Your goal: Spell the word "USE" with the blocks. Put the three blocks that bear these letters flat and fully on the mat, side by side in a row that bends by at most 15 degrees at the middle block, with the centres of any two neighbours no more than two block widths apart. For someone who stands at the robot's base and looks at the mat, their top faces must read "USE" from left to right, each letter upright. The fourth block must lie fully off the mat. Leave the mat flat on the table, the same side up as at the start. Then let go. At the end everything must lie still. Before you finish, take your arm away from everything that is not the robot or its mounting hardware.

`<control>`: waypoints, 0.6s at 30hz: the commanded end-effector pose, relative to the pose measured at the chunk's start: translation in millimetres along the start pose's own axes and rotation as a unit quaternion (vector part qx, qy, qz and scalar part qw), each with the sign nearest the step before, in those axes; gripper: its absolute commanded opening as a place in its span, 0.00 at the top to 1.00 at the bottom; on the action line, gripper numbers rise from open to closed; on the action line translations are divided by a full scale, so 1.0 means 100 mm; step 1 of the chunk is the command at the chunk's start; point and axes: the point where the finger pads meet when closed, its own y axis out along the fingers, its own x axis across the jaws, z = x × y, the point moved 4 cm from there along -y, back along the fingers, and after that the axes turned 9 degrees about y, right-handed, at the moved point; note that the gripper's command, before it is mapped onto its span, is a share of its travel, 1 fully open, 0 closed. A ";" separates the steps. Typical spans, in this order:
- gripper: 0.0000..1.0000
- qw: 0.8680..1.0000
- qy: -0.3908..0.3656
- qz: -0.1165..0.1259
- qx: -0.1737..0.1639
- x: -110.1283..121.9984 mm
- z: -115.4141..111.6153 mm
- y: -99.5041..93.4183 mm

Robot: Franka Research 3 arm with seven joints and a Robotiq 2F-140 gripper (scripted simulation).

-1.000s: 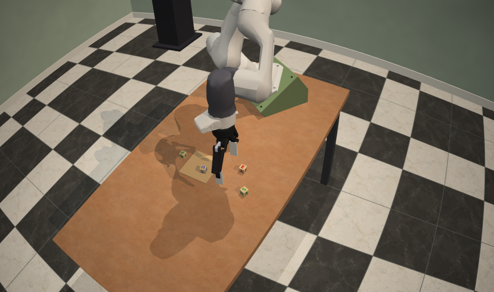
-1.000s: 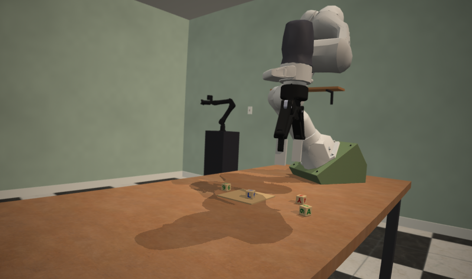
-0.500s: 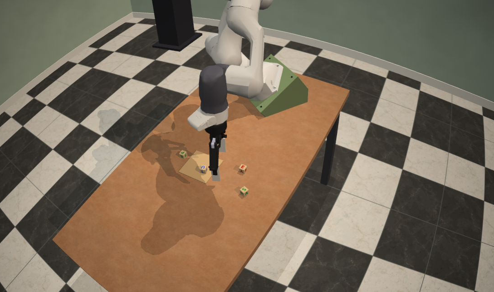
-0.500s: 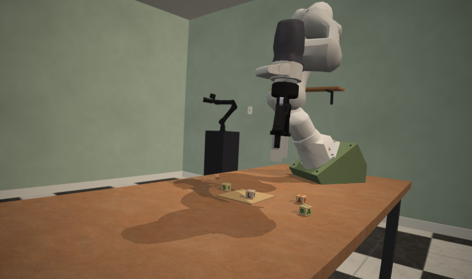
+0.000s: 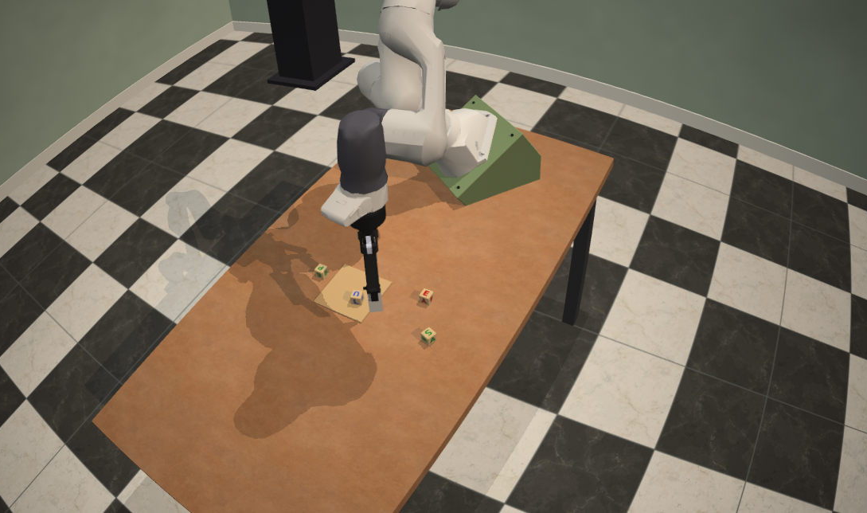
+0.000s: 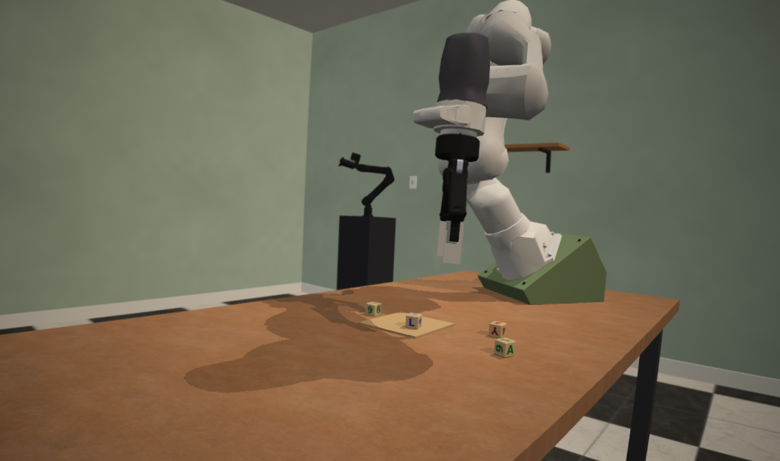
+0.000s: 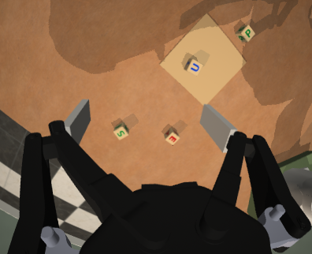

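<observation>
The U block (image 5: pixel 357 296) (image 6: pixel 413 321) (image 7: pixel 194 67) lies on the tan mat (image 5: pixel 341 275) (image 6: pixel 392 327) (image 7: pixel 224 59), blue U on top. The E block (image 5: pixel 425 296) (image 6: pixel 497 329) (image 7: pixel 172 137), red letter up, and the S block (image 5: pixel 427 336) (image 6: pixel 503 347) (image 7: pixel 121 132), green letter up, stand on the table off the mat. The P block (image 5: pixel 321 271) (image 6: pixel 373 308) (image 7: pixel 247 33) stands off the mat, close to its edge. My gripper (image 6: pixel 451 246) (image 7: pixel 148 111) is open and empty, high above the table. In the wrist view S and E appear between its fingers, far below.
The wooden table (image 5: pixel 220 382) (image 6: pixel 152 389) (image 7: pixel 105 91) carries everything. The green robot base wedge (image 5: pixel 506 166) (image 6: pixel 570 275) stands at the table's back. The arm casts a large shadow over the table. Dark pedestals stand on the floor beyond the table.
</observation>
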 end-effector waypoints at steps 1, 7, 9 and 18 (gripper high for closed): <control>0.00 0.998 -0.062 0.002 0.005 0.01 0.05 0.00; 0.00 0.994 -0.113 0.001 0.005 0.08 0.15 0.01; 0.00 0.992 -0.128 0.001 0.005 0.10 0.17 0.01; 0.00 0.982 -0.190 0.000 0.004 0.19 0.27 0.03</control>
